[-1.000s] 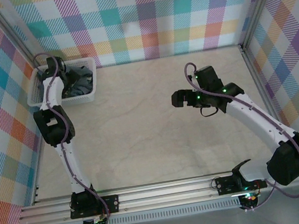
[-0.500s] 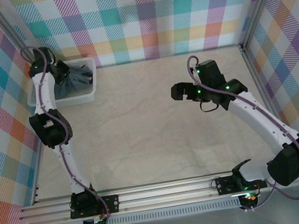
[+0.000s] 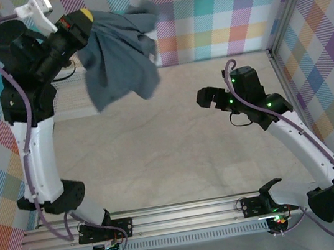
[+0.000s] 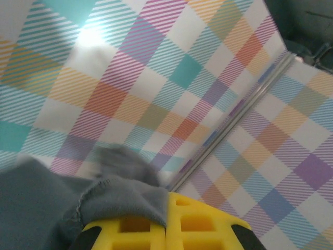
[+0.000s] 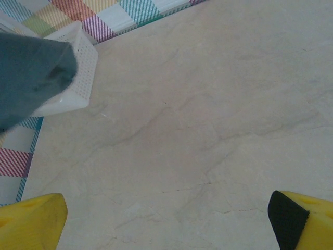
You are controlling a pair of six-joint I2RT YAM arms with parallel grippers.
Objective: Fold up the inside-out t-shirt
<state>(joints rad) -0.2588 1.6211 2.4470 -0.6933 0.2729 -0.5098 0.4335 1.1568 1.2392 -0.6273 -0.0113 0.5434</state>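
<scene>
Grey shirt now lifted out of basket, dangling above far-left corner of worktop, clenched in left tool; right tool gaping, idle. Next, likely: spread flat.

Soft matt cloth t-shirt, white plastic basket (perforated, smooth), veined matt table

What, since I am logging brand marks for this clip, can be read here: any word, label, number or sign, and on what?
None: no text can be read.
The t-shirt, clamped in the left gripper, shows plain grey fabric, no print or tag visible.
The white basket and the table bear no lettering.
</scene>
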